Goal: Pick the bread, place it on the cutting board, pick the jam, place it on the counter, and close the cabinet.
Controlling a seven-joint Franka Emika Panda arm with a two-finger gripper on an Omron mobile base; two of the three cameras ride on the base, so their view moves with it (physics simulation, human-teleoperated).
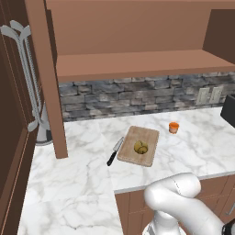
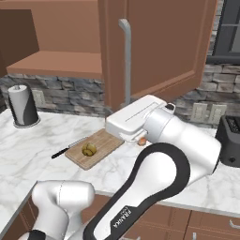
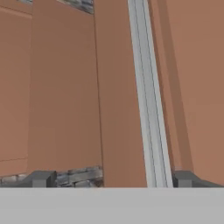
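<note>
The bread (image 1: 141, 147) sits on the cutting board (image 1: 146, 136), and the jam (image 1: 173, 127) stands on the counter (image 1: 73, 179) beside it. The gripper (image 3: 112, 178) faces the open cabinet door (image 3: 65, 87), fingertips spread wide and empty, its silver handle (image 3: 148, 100) between them

Yellowish-brown bread (image 1: 141, 147), orange jam (image 1: 173, 127), grey-veined white marble counter (image 1: 73, 174).

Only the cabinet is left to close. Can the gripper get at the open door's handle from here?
Probably yes: the open gripper faces the cabinet door's silver handle, nothing between.
</note>
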